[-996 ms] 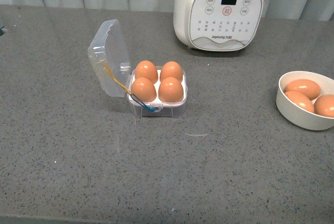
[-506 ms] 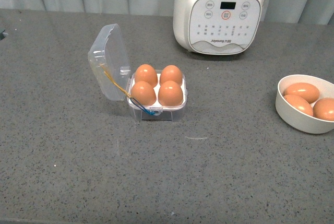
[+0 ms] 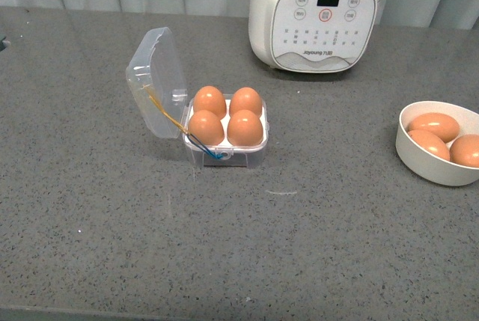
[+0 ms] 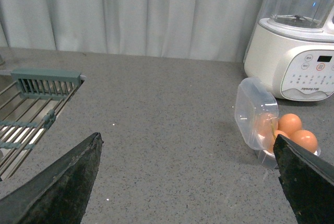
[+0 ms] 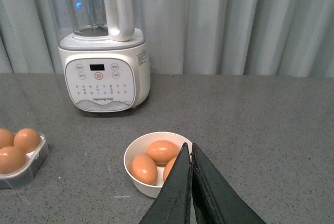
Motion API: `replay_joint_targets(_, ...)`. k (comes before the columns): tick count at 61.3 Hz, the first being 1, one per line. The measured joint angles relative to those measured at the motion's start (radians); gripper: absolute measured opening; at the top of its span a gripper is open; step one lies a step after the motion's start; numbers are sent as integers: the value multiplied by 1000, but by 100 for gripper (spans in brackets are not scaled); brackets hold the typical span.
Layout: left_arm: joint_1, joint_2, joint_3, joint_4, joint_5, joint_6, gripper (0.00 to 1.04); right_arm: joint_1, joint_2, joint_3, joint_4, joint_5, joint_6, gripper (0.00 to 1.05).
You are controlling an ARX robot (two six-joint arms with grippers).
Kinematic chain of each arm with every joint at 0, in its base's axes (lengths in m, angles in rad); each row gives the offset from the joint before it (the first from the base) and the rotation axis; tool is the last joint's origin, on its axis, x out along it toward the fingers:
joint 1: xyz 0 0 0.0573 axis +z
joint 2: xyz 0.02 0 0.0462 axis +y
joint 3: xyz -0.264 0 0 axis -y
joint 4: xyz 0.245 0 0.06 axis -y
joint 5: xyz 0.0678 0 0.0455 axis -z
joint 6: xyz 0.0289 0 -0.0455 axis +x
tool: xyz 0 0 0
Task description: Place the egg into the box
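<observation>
left pincer [image 4: 187, 136] and right pincer [image 5: 189, 150]: both matte black, wedge-shaped, tapering to points.

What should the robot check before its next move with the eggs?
1. Every cell of the box filled: ok, four eggs sit inside.
2. The lid shut: not ok, it stands open.
3. The cord clear of the rim: cannot tell.
4. The left tool open and empty: ok.
5. The right tool empty: ok, shut on nothing.
6. The bowl upright: ok, three spare eggs inside.
</observation>
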Motion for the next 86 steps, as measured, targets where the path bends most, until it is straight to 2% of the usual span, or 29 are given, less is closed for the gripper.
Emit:
replay_joint_targets(11, 0, 0, 0, 0, 0, 0, 98, 0, -47, 0, -47, 0, 0, 1)
replay_joint_targets(17, 0, 0, 0, 0, 0, 0, 98, 0, -171, 0, -203, -1, 0, 1)
replay_joint_targets(36, 0, 0, 0, -1, 0, 0, 98, 0, -205, 0, -212, -2, -1, 2)
replay_joint_targets(46, 0, 0, 0, -1, -1, 0, 98, 0, -205, 0, -212, -2, 0, 30)
replay_joint_targets(51, 4, 89, 31, -56, -70, -68, 98, 0, -205, 0, -212, -2, 0, 44)
replay_joint_targets(54, 20, 211, 43, -2, -92, -113, 98, 0, -205, 0, -212, -2, 0, 54)
replay_joint_targets(57, 26, 403, 60, 131, -126, -172, 98, 0, -205, 0, -212, -3, 0, 65)
replay_joint_targets(67, -10, 788, 114, 406, -167, -235, 98, 0, -205, 0, -212, -2, 0, 93)
replay_joint_targets(69, -12, 848, 124, 445, -178, -239, 98, 0, -205, 0, -212, -2, 0, 97)
replay_joint_targets(77, -16, 1098, 166, 619, -228, -243, 98, 0, -205, 0, -212, -2, 0, 95)
replay_joint_targets(86, -60, 1299, 225, 704, -267, -246, 98, 0, -205, 0, -212, -2, 0, 95)
